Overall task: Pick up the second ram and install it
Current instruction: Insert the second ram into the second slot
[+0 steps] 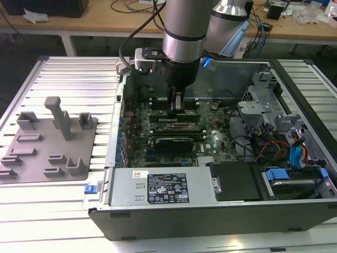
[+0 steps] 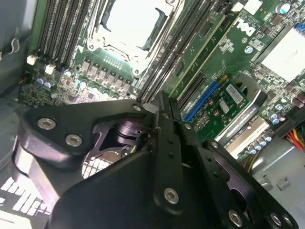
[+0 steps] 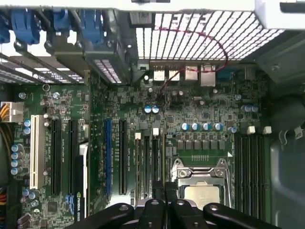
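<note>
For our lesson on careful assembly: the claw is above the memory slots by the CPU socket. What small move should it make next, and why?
Probably a slight, straight move downward. The claw is shut, its fingers holding a green ram stick by the middle; whether that stick is fully seated in a slot cannot be told.

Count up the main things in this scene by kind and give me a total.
Robot arm: 1
Gripper: 1
Open computer case: 1
Grey holder tray: 1
Silver power supply box: 1
Total: 5
</note>
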Controlling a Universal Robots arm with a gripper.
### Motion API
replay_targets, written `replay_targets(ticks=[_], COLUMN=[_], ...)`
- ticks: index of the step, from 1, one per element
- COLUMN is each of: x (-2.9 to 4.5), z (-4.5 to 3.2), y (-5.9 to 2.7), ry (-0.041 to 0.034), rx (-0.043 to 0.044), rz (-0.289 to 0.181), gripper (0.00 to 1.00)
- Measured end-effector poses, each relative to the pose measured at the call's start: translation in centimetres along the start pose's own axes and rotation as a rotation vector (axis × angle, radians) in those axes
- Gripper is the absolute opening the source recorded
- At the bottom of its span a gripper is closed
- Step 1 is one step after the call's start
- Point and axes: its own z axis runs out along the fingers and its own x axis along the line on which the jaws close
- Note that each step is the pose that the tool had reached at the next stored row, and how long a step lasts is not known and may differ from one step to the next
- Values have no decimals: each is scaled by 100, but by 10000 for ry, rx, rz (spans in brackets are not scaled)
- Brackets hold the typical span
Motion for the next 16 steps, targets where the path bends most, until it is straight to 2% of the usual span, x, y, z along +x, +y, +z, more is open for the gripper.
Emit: replay_targets(ticks=[3,7,11,16], x=[30,38,41,43], z=[54,114,169,242], y=[-40,-71,-143,-136], ry=[-3,-1,-1,-1], rx=[1,1,1,4], rz=[0,1,0,-15], gripper=[9,9,9,9])
